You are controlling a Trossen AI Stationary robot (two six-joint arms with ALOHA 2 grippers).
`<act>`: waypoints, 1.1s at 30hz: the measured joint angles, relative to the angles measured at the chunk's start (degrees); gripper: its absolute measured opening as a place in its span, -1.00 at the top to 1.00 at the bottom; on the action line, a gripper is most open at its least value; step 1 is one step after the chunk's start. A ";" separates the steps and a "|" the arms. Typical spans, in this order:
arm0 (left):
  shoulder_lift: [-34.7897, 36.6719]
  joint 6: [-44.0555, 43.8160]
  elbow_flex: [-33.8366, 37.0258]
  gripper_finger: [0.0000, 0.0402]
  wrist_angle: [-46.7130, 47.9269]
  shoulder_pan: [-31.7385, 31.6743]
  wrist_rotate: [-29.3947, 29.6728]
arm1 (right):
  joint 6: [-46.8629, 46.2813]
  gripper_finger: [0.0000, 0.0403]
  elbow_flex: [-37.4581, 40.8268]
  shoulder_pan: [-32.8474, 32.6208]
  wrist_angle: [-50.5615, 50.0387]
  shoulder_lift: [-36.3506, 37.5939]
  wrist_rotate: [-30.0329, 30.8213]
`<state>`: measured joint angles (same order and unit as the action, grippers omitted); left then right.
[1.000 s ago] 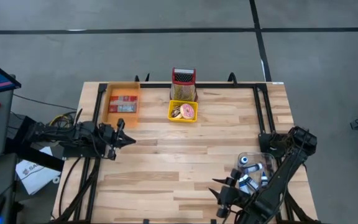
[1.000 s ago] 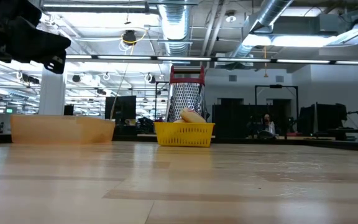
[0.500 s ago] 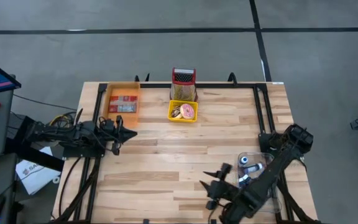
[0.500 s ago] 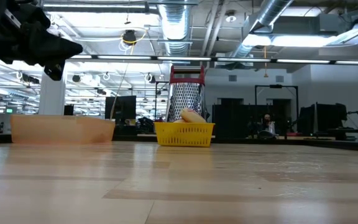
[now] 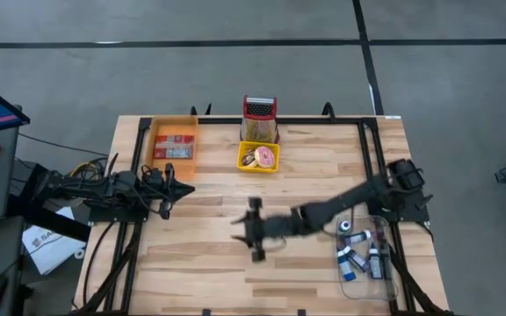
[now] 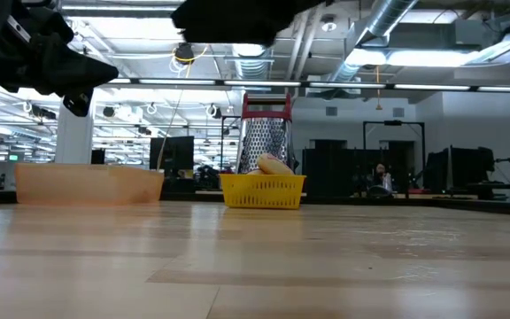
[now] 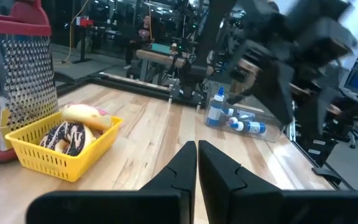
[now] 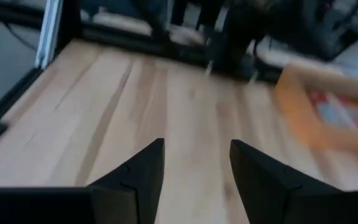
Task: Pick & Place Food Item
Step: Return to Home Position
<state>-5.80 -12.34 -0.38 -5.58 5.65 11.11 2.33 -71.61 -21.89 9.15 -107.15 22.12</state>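
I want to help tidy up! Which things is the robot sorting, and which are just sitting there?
Job things: popcorn bag, orange bin, food coloring bottles, transparent bin, probably the donuts and yellow basket.
Just sitting there: grater.

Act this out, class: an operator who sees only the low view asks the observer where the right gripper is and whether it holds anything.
Observer: The right gripper hangs over the middle of the table, fingers apart, nothing between them.
Operator: Where is the transparent bin?
Observer: The transparent bin sits by the right arm's base, food coloring bottles lying in it.
Operator: And the left gripper?
Observer: The left gripper waits shut beside the orange bin, where the popcorn bag lies.
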 joint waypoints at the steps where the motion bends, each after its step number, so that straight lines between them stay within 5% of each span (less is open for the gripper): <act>1: 0.00 0.00 0.00 0.94 0.00 0.00 0.00 | 1.58 0.13 0.00 1.70 1.78 0.00 -2.90; 6: 0.02 0.00 0.00 0.94 0.00 0.00 0.00 | 5.00 0.13 7.68 8.01 17.83 4.15 -19.87; 9: -0.13 0.00 0.00 0.94 -0.44 0.02 0.00 | 9.26 0.13 18.78 9.23 33.04 10.17 -20.74; 15: -1.19 0.02 0.02 0.94 -0.69 0.00 -0.02 | 9.87 0.13 39.48 11.06 47.07 22.76 -20.41; 24: -2.23 0.02 0.02 0.94 -1.00 0.02 -0.02 | 9.66 0.13 57.34 12.97 45.05 44.08 -19.03; 33: -2.29 0.02 0.02 0.94 -0.91 0.01 -0.02 | 7.31 0.13 64.66 16.16 43.72 54.23 -17.51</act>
<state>-8.10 -12.32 -0.36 -6.49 5.66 11.09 9.64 -6.96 -5.73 52.86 -52.93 4.61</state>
